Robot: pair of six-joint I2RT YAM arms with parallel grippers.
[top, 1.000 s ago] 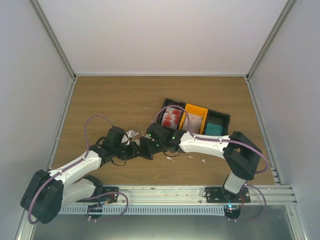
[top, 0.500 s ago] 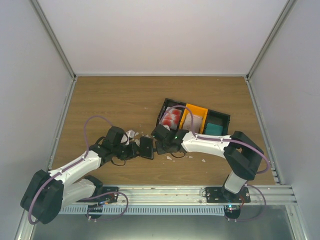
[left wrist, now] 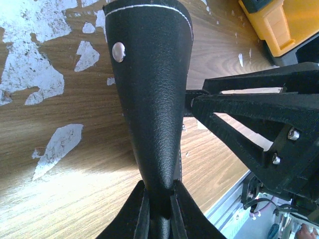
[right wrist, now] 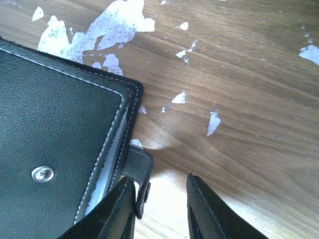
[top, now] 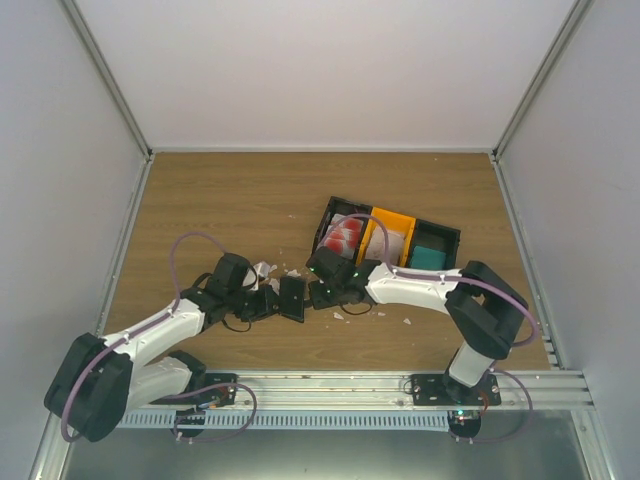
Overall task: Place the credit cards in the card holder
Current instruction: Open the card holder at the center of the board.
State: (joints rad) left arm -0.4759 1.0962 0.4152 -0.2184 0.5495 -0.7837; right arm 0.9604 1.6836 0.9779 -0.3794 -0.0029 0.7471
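The card holder [top: 292,297] is a black leather-like wallet, held edge-up just above the table, with my left gripper [top: 272,302] shut on its lower end. In the left wrist view the card holder [left wrist: 152,89] rises from between my left gripper's [left wrist: 159,191] jaws, a snap stud showing. My right gripper [top: 320,293] stands open right beside the holder. Its clasp tab [right wrist: 138,172] rests against my right gripper's [right wrist: 159,191] left finger, and a pale edge shows between the card holder's [right wrist: 55,149] leaves. Red-and-white credit cards [top: 343,235], pale ones [top: 393,241] and teal ones [top: 430,258] lie in the bins.
A black tray [top: 450,237] with an orange bin [top: 392,219] sits at the right, behind my right arm. White worn patches mark the wood around both grippers, seen as larger white worn patches [right wrist: 94,30] in the right wrist view. A metal rail [top: 330,385] runs along the near edge.
My right gripper has opened and drawn back slightly to the right of the card holder. The left gripper keeps its hold and has barely moved.
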